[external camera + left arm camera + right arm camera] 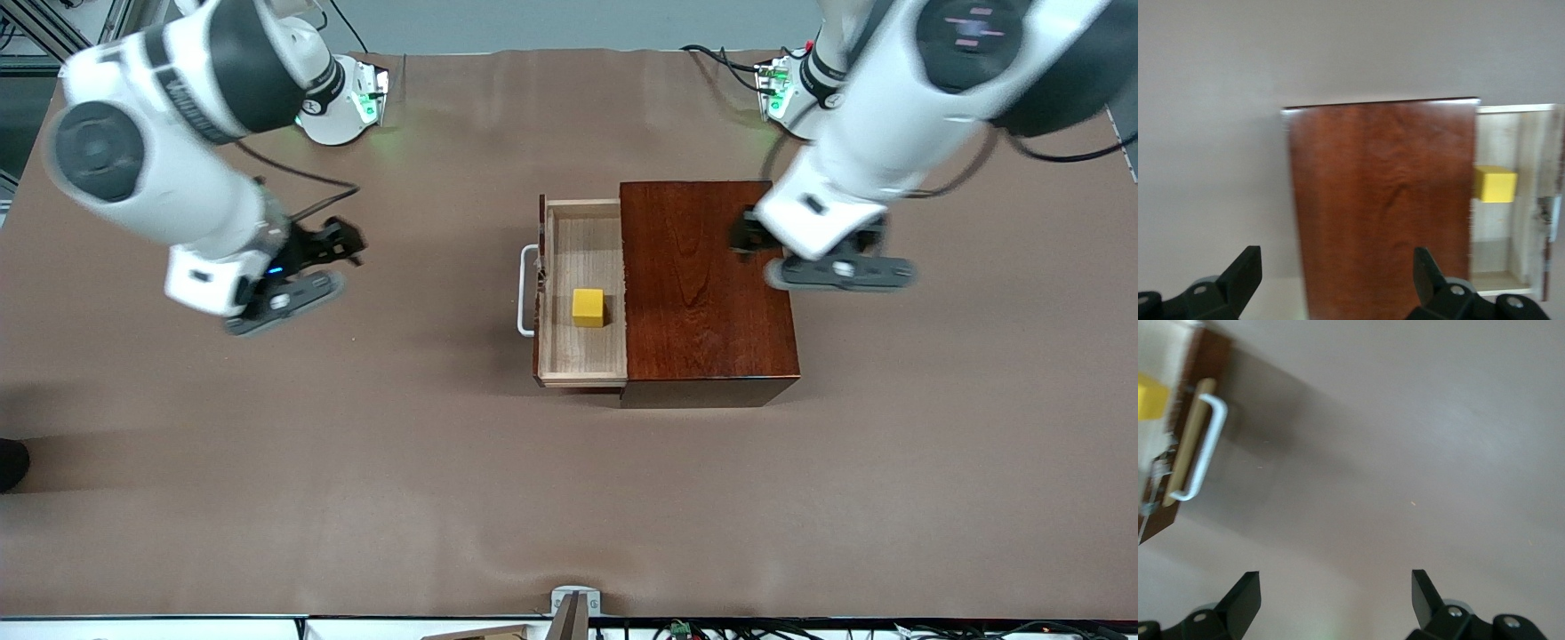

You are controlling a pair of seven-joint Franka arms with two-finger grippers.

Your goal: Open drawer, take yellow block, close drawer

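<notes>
The drawer (582,293) of the dark reddish-brown wooden box (707,293) stands pulled out toward the right arm's end of the table, its white bar handle (526,291) leading. Inside, on the pale wood floor, sits the yellow block (588,308). My right gripper (284,300) hangs open and empty over bare table, well off from the handle (1205,447). In its wrist view the gripper (1336,597) has only tablecloth between its fingers. My left gripper (840,271) hovers open over the box's edge toward the left arm's end. Its wrist view shows the left gripper (1336,277), box top (1385,200) and block (1495,183).
A brown cloth (356,462) covers the table. The two arm bases (342,107) (782,93) stand along the edge farthest from the front camera. A small grey bracket (575,609) sits at the nearest edge, and a dark object (11,462) lies at the right arm's end.
</notes>
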